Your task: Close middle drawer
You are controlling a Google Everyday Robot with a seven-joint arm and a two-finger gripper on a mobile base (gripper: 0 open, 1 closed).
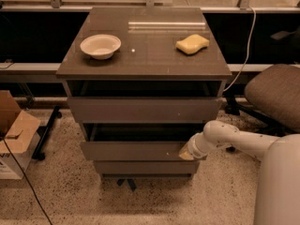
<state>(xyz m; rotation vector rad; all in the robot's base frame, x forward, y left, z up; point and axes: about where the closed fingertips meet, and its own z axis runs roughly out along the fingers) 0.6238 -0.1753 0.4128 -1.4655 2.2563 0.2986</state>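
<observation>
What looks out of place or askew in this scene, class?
The middle drawer stands pulled out, with a dark gap showing above its front panel. The gripper sits against that panel's right end. The bowl and the sponge rest neatly on the cabinet top; nothing is spilled.

The gripper [186, 152] touches the middle drawer [131, 150] — ajar — at its right end.

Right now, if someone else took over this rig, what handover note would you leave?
Gripper: at the right end of the middle drawer front, seemingly touching it.
Middle drawer: pulled out, dark gap above its panel.
Done: gripper placed to push.
Left: push it in until flush.
Aside: top drawer also stands out; bowl and sponge on the cabinet top.
</observation>
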